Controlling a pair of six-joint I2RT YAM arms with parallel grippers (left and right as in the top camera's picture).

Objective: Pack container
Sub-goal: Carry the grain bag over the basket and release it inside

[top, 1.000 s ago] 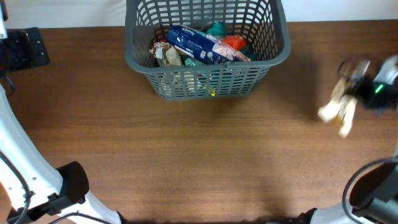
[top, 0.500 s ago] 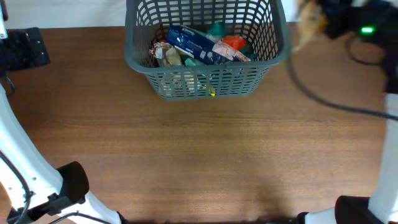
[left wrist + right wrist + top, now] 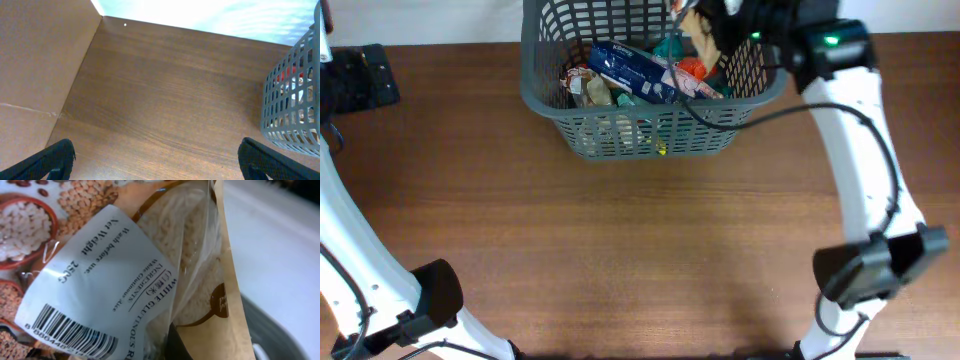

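We see the container (image 3: 620, 135) standing at the far edge of the counter (image 3: 640, 230), roughly midway between its left and right edges. It already holds several things: a long blue packet (image 3: 630, 70) lying slantwise across the middle, an orange packet (image 3: 695, 68) at its right end, a teal one (image 3: 668, 47) behind it, and some brownish packets (image 3: 590, 88) towards the left wall.

The right arm (image 3: 865, 150) rises from the near right corner of the counter and reaches to the far edge, where the right gripper (image 3: 718, 18) hangs over the container's far right part. It is closed on a rice packet (image 3: 700, 35), which it holds above the goods inside, clear of the counter. In the right wrist view this packet fills nearly everything: a tan pouch with a clear window full of white grains and a white label (image 3: 95, 285) with a barcode, a weight line and the words white glutinous rice. A strip of grey rim shows at the lower right of that view.

The left gripper (image 3: 156, 150) is spread wide, its fingers (image 3: 57, 157) at the two lower corners of its wrist view with only bare counter between them. The container's lattice wall stands well apart from it, something red showing through the slots
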